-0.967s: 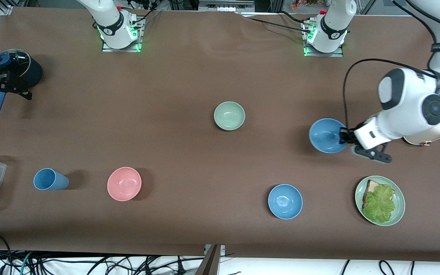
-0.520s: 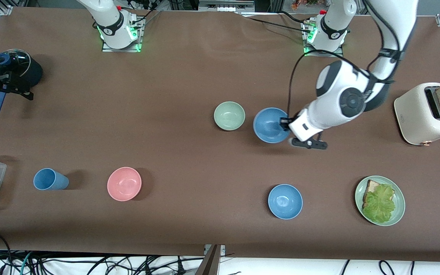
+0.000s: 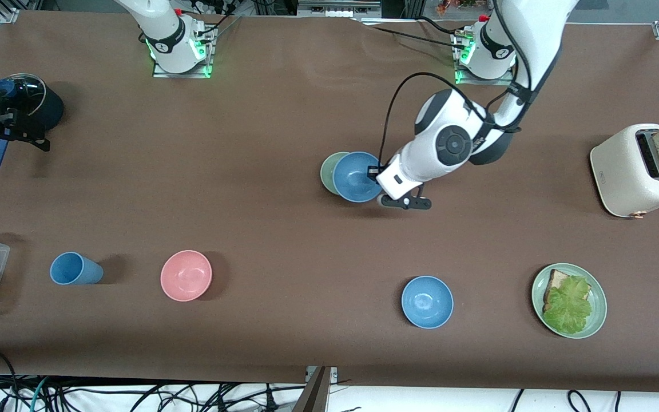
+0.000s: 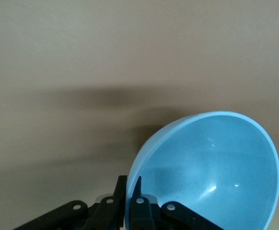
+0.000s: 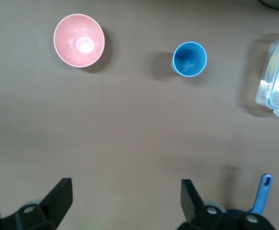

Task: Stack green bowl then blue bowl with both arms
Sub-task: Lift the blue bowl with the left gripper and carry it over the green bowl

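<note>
The blue bowl (image 3: 356, 177) is held over the green bowl (image 3: 326, 172) by the left gripper (image 3: 373, 173), jaws clenched on its rim, not yet released; the right gripper (image 5: 125, 197) waits, jaws spread.

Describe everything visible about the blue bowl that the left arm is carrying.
The blue bowl is small, round, plain and glossy medium blue, empty inside. The left gripper is shut on its rim, one finger inside and one outside. Held in the air, it overlaps most of the green bowl, whose rim shows at the edge toward the right arm's end. Whether the two bowls touch cannot be told.
</note>
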You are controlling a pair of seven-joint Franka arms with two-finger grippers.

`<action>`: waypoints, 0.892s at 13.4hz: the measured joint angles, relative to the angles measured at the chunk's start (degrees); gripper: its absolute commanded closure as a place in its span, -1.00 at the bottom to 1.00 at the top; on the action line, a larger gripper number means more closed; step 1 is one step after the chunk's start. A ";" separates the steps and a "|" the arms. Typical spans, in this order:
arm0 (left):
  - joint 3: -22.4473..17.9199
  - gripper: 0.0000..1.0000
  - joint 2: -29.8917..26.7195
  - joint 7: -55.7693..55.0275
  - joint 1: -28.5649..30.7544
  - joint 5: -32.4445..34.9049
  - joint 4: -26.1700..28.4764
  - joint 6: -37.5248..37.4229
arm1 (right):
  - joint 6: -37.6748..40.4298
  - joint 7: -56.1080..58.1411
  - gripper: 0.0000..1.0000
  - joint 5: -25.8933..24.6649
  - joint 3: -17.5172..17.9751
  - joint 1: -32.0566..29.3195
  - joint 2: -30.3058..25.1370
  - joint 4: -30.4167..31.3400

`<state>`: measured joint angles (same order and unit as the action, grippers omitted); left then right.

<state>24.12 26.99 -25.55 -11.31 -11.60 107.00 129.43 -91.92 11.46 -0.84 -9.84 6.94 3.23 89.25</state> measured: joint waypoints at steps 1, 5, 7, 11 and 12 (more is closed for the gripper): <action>-0.02 1.00 0.48 -1.21 -1.16 0.25 0.05 0.70 | 0.00 0.00 -1.00 0.00 -0.01 -0.01 0.00 -0.01; -0.18 1.00 1.94 -3.44 -3.21 1.69 0.86 2.64 | 0.00 0.00 -1.00 0.00 -0.10 -0.04 0.00 -0.03; -0.22 1.00 2.98 -3.47 -3.25 1.84 1.47 4.39 | 0.00 0.00 -1.00 0.00 -0.10 -0.04 0.00 -0.04; -0.24 1.00 4.03 -4.12 -4.07 1.86 1.64 5.20 | 0.00 0.00 -1.00 0.00 -0.11 -0.05 0.00 -0.04; -0.24 1.00 4.13 -4.50 -4.44 1.86 1.66 5.23 | 0.00 0.00 -1.00 0.00 -0.11 -0.05 0.00 -0.04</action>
<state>23.88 31.12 -30.06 -15.75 -9.73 108.66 134.66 -91.92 11.46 -0.84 -9.94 6.90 3.23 89.20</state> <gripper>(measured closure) 0.943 0.000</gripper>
